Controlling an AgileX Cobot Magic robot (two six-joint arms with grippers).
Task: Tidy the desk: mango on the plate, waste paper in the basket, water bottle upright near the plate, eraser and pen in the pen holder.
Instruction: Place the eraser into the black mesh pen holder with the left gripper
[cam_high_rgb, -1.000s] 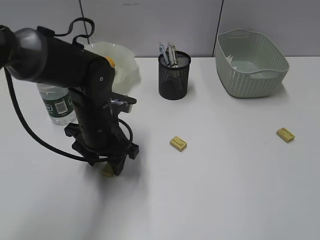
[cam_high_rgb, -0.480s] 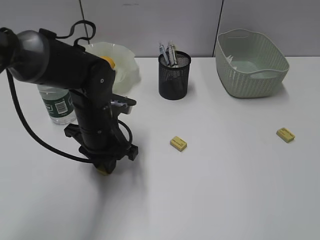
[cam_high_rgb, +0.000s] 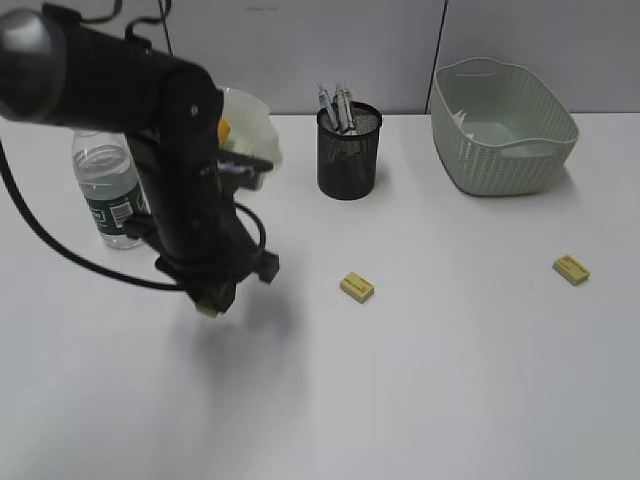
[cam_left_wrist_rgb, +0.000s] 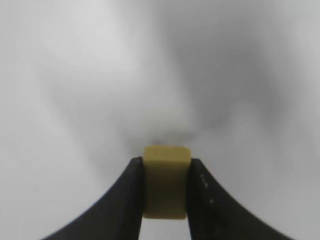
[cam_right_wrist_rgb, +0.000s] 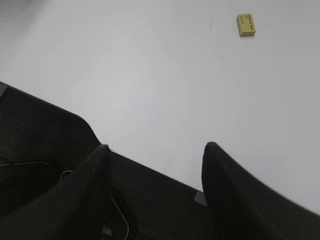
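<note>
Left gripper (cam_left_wrist_rgb: 165, 192) fingers clamp yellow eraser (cam_left_wrist_rgb: 166, 181), lower left of centre, exterior view, off desk (cam_high_rgb: 450, 380). Right gripper (cam_right_wrist_rgb: 156, 150) fingers spread, empty. Advice: carry level above pen holder (cam_high_rgb: 349, 152) top centre, clear pens, release low.

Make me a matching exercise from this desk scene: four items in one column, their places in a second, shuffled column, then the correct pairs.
Items
1. pens
2. mango
3. water bottle
4. eraser in the left gripper

Places
A. on the plate
B. clamped between two black fingers, off the desk
C. standing upright at the left, beside the plate
D. inside the black mesh pen holder

Pairs: 1-D, 2-A, 3-C, 4-B
</note>
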